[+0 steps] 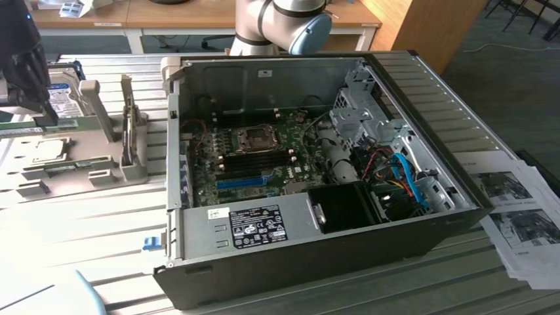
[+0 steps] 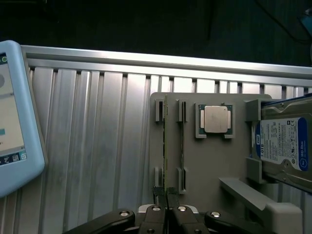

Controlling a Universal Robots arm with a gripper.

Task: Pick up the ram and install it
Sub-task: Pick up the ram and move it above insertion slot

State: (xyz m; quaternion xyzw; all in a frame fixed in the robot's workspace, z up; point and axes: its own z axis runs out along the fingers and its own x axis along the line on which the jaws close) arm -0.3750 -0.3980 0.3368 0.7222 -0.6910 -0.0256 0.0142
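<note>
Gripper (image 2: 165, 196) clenched partway along the ram (image 2: 165, 141), its two dark fingers (image 2: 157, 201) pressed together on the thin green board. The ram is held on edge above a grey holder plate (image 2: 209, 165), lifted out from between two pairs of small upright clips, the first of two parallel rows (whether the second row carries a board cannot be told). Beside those rows, a square silver processor (image 2: 215, 119) lies flat in its own recess on the same plate. Further along the plate, a hard drive (image 2: 285, 146) with a blue-and-white label leans in an angled cradle. The holder rests on a ribbed aluminium table (image 2: 87, 146), and a pale blue tablet (image 2: 12, 122) lies on the table, well apart from the ram. In the exterior view, the dark gripper hangs over the holder at that view's left. An open computer case (image 1: 350, 262) lies on its side at the centre of that view, its motherboard (image 1: 254, 164) exposed, and the robot arm (image 1: 280, 23) rises behind it. Printed sheets (image 1: 516, 216) lie at the exterior view's right, just beside the case.
</note>
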